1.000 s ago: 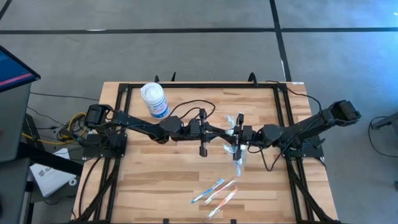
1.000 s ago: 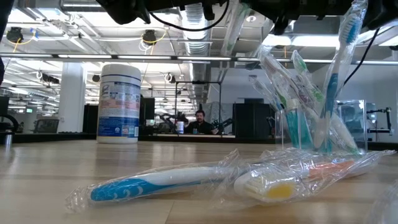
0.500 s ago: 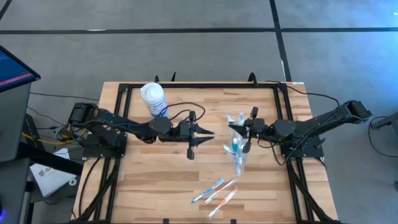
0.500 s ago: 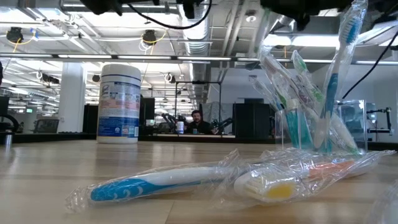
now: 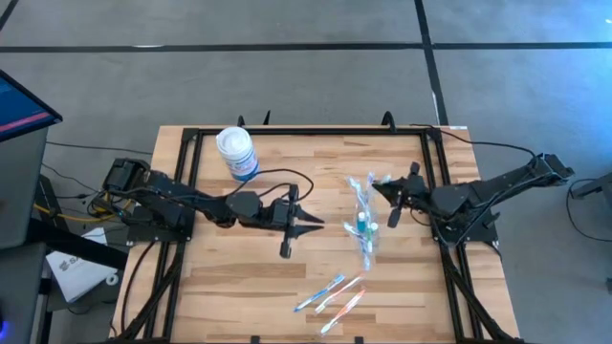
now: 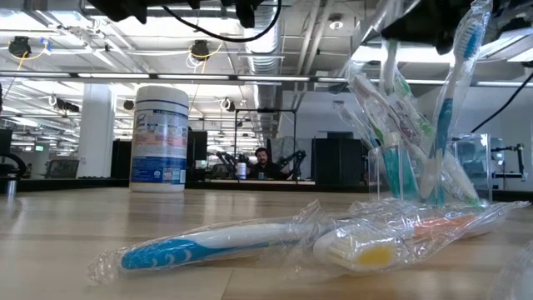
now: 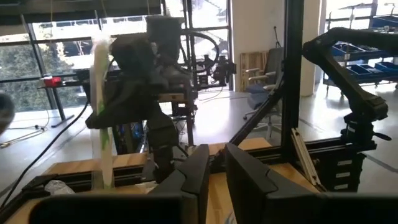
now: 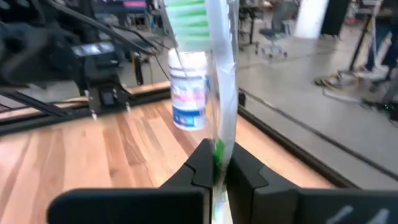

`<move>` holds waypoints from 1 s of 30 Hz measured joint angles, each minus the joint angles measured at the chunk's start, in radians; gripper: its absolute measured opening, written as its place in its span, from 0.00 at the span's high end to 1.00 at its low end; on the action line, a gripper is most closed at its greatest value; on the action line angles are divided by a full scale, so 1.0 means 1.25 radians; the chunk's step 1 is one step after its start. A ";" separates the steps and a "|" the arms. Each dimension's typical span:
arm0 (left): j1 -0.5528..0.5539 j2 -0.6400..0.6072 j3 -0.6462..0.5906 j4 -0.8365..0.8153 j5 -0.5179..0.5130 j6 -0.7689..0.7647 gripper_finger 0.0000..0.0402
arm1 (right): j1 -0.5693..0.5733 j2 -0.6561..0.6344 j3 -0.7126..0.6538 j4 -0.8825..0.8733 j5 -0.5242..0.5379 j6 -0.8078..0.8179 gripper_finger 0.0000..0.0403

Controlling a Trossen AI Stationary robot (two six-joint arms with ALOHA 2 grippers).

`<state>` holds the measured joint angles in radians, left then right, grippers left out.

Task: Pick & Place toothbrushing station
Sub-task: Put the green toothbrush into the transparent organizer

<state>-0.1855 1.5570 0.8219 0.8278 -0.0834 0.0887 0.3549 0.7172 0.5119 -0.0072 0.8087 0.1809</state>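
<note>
A small clear cup (image 5: 361, 227) (image 6: 405, 171) stands right of the table's middle, and several wrapped toothbrushes (image 6: 445, 108) lean in it. Three more wrapped toothbrushes (image 5: 331, 292) lie flat near the front edge. My right gripper (image 5: 387, 189) (image 8: 219, 171) hangs just right of the cup and a little beyond it, shut on a green toothbrush (image 8: 208, 68) in a clear wrapper. Left of the cup, my left gripper (image 5: 316, 223) (image 7: 216, 165) points toward it. Its fingers stand a narrow gap apart with nothing between them. My right gripper pinches the wrapped green toothbrush between its two fingers on the lower part of the handle (image 8: 219, 146). The fingers come about level from the table's right and lie across the brush. The brush stands up from them, bristle head (image 8: 189, 15) on top, lifted clear of the cup and table.
A white canister with a blue label (image 5: 237, 153) (image 6: 160, 137) stands at the far left of the wooden top. A black frame (image 5: 287, 132) runs around the table. A person (image 6: 265, 162) sits far off in the room behind.
My right gripper has drawn back from over the cup toward the table's right and far edge, turning as it went and carrying the green toothbrush. My left gripper has pulled back toward the table's left and near edge, away from the cup.
</note>
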 joint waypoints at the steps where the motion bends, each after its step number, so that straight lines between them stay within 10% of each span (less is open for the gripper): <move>1: 0.000 0.000 0.000 0.000 0.000 0.000 0.89 | 0.002 -0.003 -0.004 -0.009 0.004 0.009 0.97; 30: 0.000 0.000 0.000 -0.001 -0.002 0.000 0.89 | -0.019 -0.045 -0.264 0.175 0.001 0.155 0.97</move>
<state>-0.1852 1.5570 0.8219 0.8268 -0.0856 0.0887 0.3313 0.6610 0.1820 0.2121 0.8101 0.3751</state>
